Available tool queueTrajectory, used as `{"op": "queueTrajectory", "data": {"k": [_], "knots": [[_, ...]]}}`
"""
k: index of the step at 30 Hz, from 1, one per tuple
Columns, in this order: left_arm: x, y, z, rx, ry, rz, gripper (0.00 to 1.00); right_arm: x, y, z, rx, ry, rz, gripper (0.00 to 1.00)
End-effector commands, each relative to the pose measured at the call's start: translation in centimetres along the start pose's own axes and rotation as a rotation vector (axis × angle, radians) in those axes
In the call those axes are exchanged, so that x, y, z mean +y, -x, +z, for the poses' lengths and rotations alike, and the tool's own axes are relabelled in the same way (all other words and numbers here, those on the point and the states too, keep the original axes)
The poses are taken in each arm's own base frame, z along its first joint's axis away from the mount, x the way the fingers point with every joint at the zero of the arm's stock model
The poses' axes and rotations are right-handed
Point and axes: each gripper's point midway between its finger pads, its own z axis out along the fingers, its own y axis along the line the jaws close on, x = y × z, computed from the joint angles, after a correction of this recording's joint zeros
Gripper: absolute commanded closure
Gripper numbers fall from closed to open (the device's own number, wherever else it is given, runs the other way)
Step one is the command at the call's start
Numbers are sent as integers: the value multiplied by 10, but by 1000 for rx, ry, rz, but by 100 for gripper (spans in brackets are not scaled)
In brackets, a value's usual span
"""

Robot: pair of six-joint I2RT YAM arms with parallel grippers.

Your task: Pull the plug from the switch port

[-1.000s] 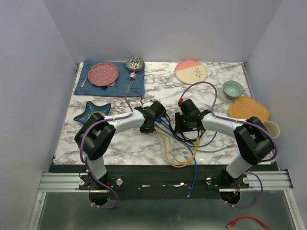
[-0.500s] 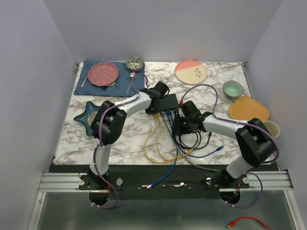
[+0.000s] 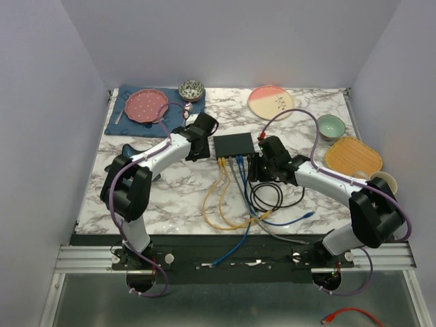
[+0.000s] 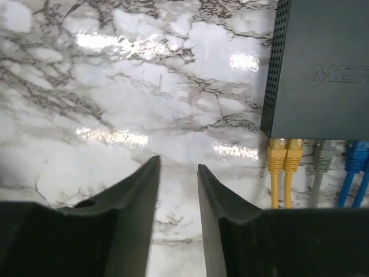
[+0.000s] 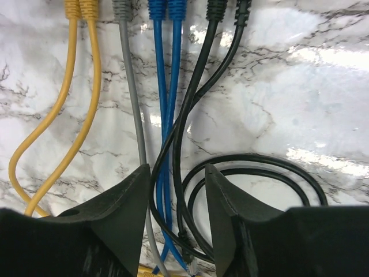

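Observation:
The switch (image 3: 234, 144) is a flat matte-black box at mid-table, its sockets facing the near edge. In the left wrist view the switch (image 4: 323, 69) holds two yellow plugs (image 4: 285, 153), a grey plug (image 4: 324, 156) and blue plugs (image 4: 357, 156). My left gripper (image 3: 206, 129) is just left of the switch, its jaws (image 4: 179, 167) slightly apart and empty over bare marble. My right gripper (image 3: 255, 167) hovers at the switch's near right side, open (image 5: 177, 167) above blue cables (image 5: 167, 86) and black cables (image 5: 199, 86). It grips none of them.
Yellow, blue, grey and black cables (image 3: 231, 197) trail to the near edge. A pink plate on a blue mat (image 3: 146, 105), a patterned bowl (image 3: 192, 89), a peach plate (image 3: 271, 102), a green bowl (image 3: 330, 126), an orange mat (image 3: 353, 155) and a cup (image 3: 385, 180) ring the table.
My left gripper swung from the table's middle up and off to the left of the switch. The switch now lies uncovered, and the cables have shifted. The right gripper shifted slightly.

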Motion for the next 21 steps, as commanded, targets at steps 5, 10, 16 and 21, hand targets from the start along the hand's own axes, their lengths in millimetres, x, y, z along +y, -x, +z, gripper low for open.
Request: {"op": "queueTrajectory", "data": {"k": [5, 10, 16, 21], "knots": [[9, -22, -25, -46, -101, -97, 1, -33, -40, 17, 97, -110, 6, 51], [11, -35, -32, -54, -160, -122, 1, -21, -49, 30, 145, -51, 32, 52], [15, -45, -36, -41, -182, -135, 1, 15, -53, 40, 191, 41, 43, 52], [19, -49, -36, -39, -178, -139, 1, 65, -54, 47, 231, 164, 71, 52]]}}
